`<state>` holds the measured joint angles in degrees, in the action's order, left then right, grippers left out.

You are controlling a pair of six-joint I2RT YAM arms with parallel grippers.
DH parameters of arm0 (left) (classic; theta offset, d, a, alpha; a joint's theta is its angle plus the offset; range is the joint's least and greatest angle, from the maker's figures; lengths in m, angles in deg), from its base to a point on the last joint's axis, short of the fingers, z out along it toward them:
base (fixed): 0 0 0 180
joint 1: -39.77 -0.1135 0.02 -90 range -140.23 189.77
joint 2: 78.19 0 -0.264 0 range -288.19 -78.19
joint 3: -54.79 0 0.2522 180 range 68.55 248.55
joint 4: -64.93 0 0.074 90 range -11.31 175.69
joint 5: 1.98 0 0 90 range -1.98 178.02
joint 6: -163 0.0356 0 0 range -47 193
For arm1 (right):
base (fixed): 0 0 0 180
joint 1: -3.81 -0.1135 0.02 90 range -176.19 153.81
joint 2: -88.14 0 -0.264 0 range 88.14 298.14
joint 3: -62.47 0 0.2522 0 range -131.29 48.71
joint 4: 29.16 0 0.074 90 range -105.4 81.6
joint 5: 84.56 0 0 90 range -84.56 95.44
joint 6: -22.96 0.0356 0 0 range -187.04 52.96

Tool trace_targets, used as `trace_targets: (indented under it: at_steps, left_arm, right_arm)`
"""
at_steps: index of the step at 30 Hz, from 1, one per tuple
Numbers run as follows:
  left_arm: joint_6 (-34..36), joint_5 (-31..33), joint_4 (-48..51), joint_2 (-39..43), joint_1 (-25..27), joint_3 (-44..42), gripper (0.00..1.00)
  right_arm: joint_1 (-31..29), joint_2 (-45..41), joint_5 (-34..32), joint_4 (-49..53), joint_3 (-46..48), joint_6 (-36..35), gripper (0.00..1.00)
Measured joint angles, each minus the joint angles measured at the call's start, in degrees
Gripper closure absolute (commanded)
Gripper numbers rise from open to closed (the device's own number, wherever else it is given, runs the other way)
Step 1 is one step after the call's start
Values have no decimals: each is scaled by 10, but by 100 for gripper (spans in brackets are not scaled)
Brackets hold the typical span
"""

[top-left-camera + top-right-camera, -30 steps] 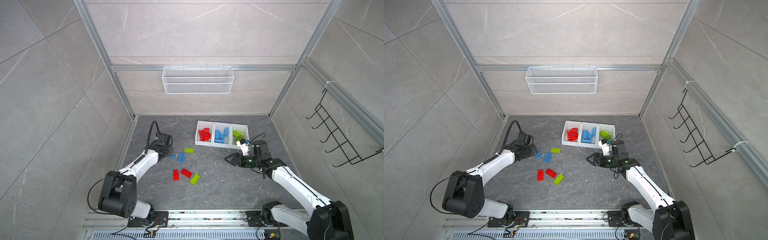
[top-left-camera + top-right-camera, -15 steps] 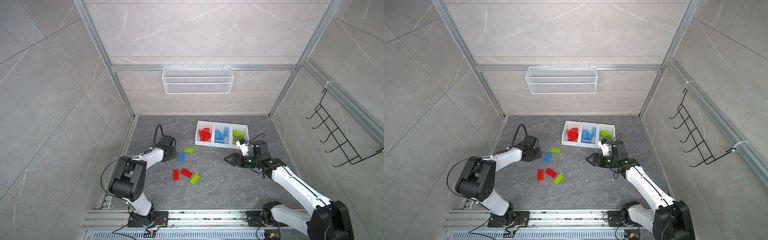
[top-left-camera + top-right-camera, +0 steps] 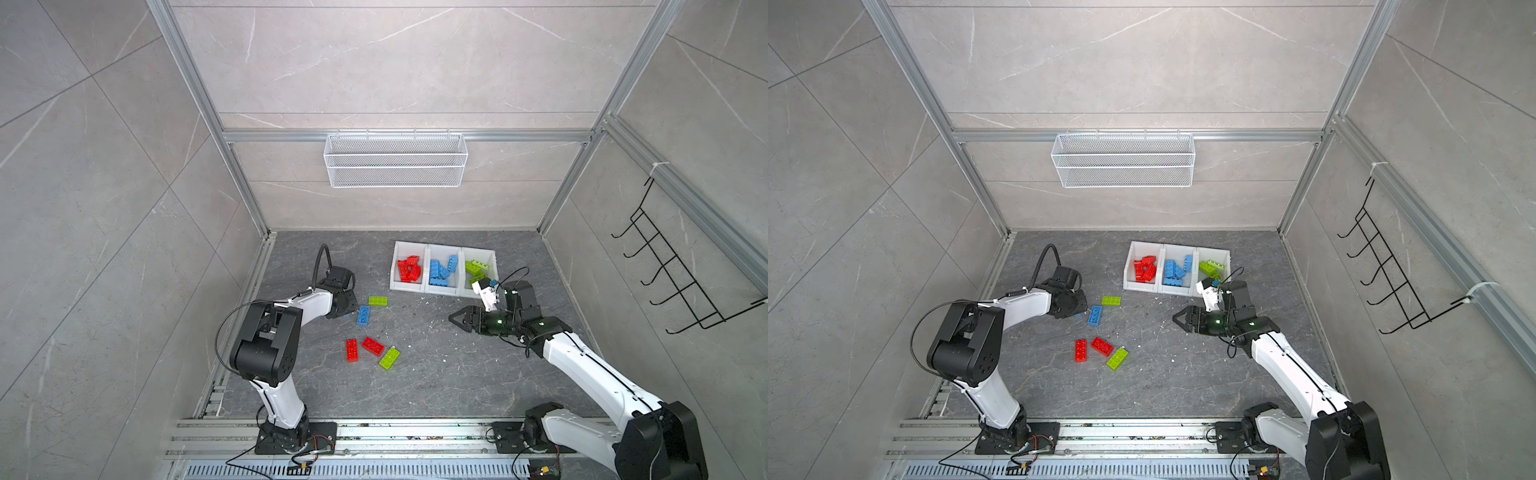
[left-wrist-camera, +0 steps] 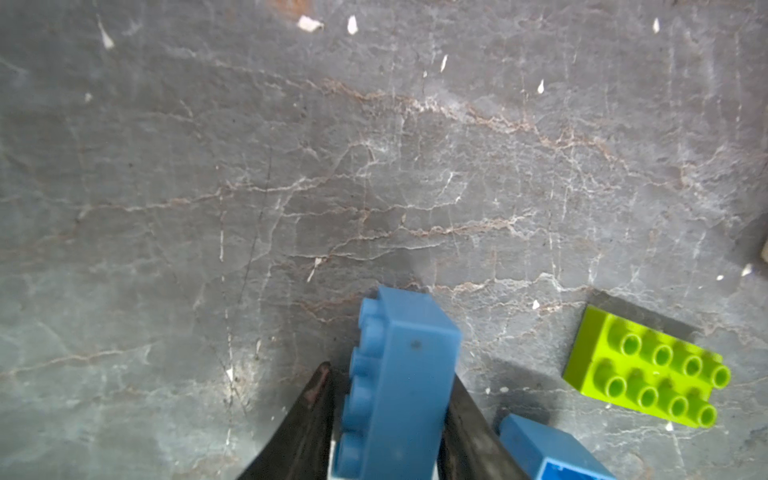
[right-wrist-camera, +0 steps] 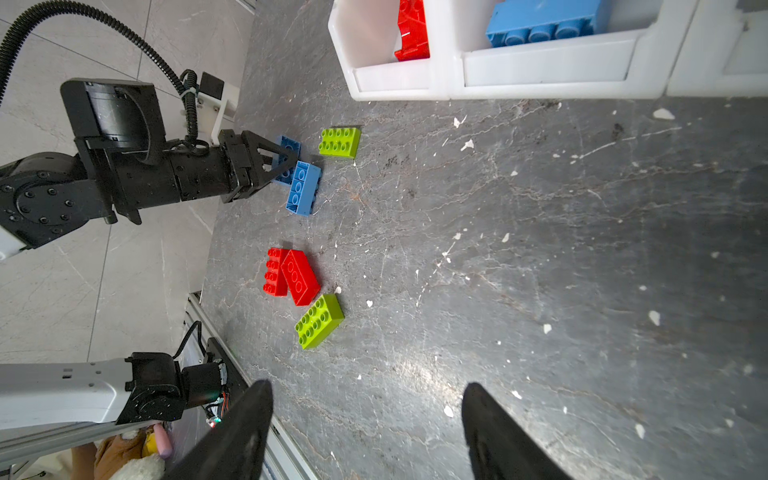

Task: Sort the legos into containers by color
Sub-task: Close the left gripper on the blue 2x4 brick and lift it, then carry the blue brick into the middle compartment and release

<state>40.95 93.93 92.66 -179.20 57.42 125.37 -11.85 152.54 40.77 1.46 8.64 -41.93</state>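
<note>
Blue brick (image 4: 399, 386) pinched on edge between left jaws; right jaws parted wide, empty.

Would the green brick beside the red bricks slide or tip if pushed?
The green brick lies flat, studs up, so it probably slides, not tips. Hard-looking plastic, likely stiff and light. The red brick close by might get shoved.

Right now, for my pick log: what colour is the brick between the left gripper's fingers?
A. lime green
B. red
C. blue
C: the left wrist view shows a blue brick standing on its side between the fingers of the left gripper.
</note>
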Motion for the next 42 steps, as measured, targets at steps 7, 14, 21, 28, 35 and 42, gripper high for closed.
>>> trace_targets:
  at_steps: [7,14,21,28,35,42]
  left_arm:
    - [10,0,11,-2,0,11,84]
    - [29,-1,37,7,17,59,87]
    - [59,-10,57,17,92,186,86]
    - [102,-51,58,-82,167,394,86]
    - [136,-106,74,-253,207,589,86]
    - [148,-152,75,-351,209,676,83]
  right_arm:
    - [0,-2,0,1,0,0,26]
    - [-1,-24,-7,2,0,0,26]
    - [-1,-39,-13,5,0,0,26]
    - [-1,-97,-17,3,17,5,25]
    - [-1,-162,-17,-11,53,42,26]
    - [-1,-200,-17,-5,60,52,26]
